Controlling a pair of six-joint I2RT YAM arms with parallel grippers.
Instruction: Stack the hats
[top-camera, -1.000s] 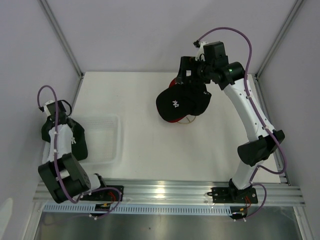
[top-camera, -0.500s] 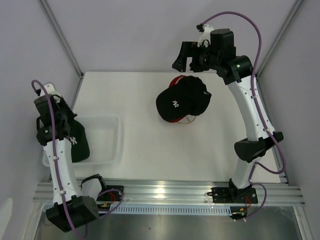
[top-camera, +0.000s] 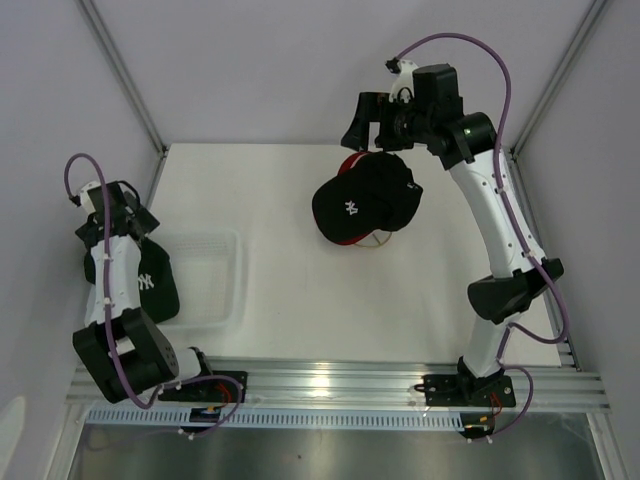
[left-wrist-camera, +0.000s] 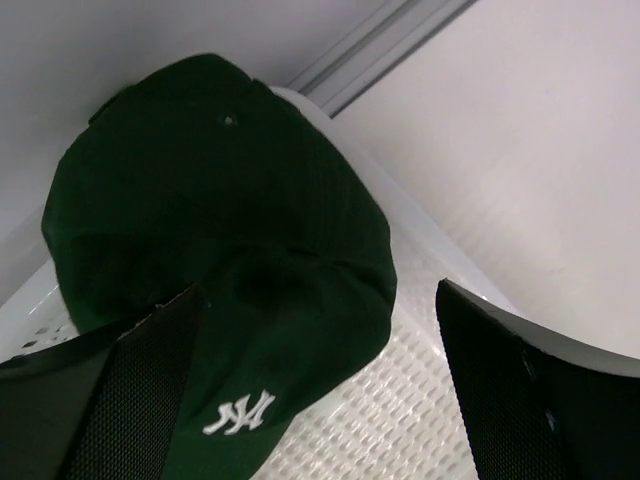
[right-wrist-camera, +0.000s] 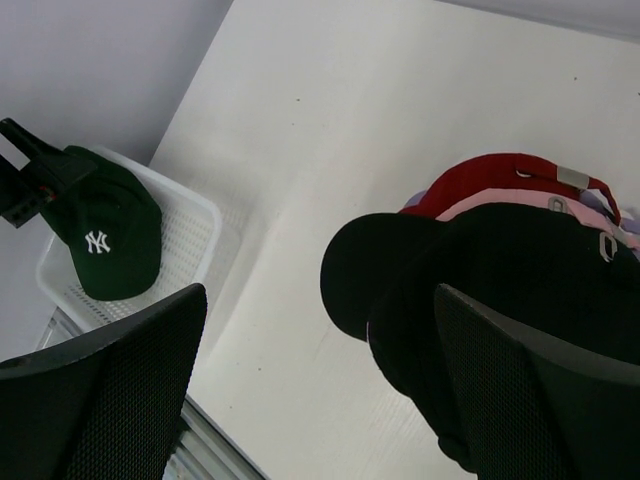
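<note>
The white-and-black left arm (top-camera: 112, 290) is folded back close to its base, and the black two-finger left gripper (left-wrist-camera: 320, 292) is pointed downward, its fingers (left-wrist-camera: 140, 390) spread wide. The right arm (top-camera: 495, 220) is stretched forward and raised; the right gripper (right-wrist-camera: 318, 295) is likewise opened wide.

Green cap (left-wrist-camera: 230, 230): dark green, white logo. Black cap (top-camera: 365, 200): white logo. Red cap (right-wrist-camera: 480, 175): plain. Pink cap (right-wrist-camera: 590, 215): pale. Tray (left-wrist-camera: 400, 400): white, grid-textured. Table (top-camera: 280, 200): white.
</note>
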